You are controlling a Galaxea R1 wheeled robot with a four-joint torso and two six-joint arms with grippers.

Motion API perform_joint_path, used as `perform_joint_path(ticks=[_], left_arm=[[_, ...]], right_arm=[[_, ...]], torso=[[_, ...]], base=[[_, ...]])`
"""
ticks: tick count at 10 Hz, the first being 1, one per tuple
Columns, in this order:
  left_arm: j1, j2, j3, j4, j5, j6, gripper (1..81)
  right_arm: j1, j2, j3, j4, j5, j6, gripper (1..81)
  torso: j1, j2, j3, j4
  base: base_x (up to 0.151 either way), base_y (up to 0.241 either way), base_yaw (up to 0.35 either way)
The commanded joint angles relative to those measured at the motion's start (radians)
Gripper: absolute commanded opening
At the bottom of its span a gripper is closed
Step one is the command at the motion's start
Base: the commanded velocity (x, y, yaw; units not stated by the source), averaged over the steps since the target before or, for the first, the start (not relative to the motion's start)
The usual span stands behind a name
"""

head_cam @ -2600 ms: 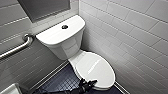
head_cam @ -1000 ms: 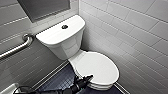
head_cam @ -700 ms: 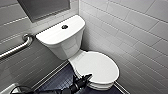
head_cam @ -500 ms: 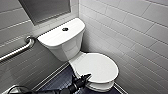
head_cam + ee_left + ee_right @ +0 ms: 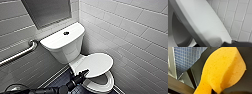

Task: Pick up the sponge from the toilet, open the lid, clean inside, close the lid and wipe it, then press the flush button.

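The tiled wall [image 5: 130, 32] is running behind and beside the toilet [image 5: 63, 47], whose tank is standing against the corner with the bowl reaching out toward the robot. The lid [image 5: 96, 63] is sitting tilted, partly raised off the seat [image 5: 107, 83], so a crescent of seat and bowl is showing beneath its front edge. Its long axis is running from the hinge by the tank out toward the front of the bowl.

The left pincer [image 5: 85, 73] is coming in low from the robot's left and is touching the lid's near rim; whether it is apart or together I cannot tell. The lid is lying just beyond it, toward the wall, so the left arm is the nearer one, and I judge that opening turns on pushing that rim up and back about the hinge.

The right pincer [image 5: 215, 90] is looking clamped on the sponge [image 5: 221, 70], which is hanging above the dark floor [image 5: 186, 58]. The flush button [image 5: 66, 33] is sitting on top of the tank.
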Motion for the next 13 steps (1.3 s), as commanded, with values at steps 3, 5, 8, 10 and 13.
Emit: perform_joint_path(ticks=[3, 5, 8, 10, 13], left_arm=[[-0.221, -0.07, 0.044, 0.032, -0.03, -0.011, 81.1], [-0.241, -0.108, 0.05, 0.018, -0.028, -0.029, 81.1], [-0.246, -0.166, 0.055, 0.019, -0.028, -0.031, 81.1], [-0.256, -0.214, 0.067, 0.019, -0.03, -0.045, 81.1], [-0.261, -0.246, 0.072, 0.019, -0.059, -0.045, 81.1]], right_arm=[[-0.01, -0.02, 0.02, -0.007, -0.067, -0.001, 1.0], [-0.011, -0.03, 0.018, -0.01, -0.067, -0.001, 1.0], [-0.057, -0.118, 0.072, -0.019, -0.065, -0.001, 1.0], [-0.08, -0.21, 0.205, -0.024, -0.062, -0.007, 1.0], [-0.097, -0.323, 0.397, -0.025, -0.052, -0.018, 1.0]], torso=[[0.0, 0.0, 0.0, 0.0], [0.0, 0.0, 0.0, 0.0], [0.0, 0.0, 0.0, 0.0], [0.0, 0.0, 0.0, 0.0], [0.0, 0.0, 0.0, -0.001]], base=[[0.0, 0.0, 0.0], [0.0, 0.0, 0.0], [0.0, 0.0, 0.0], [0.0, 0.0, 0.0], [0.0, 0.0, 0.0]])
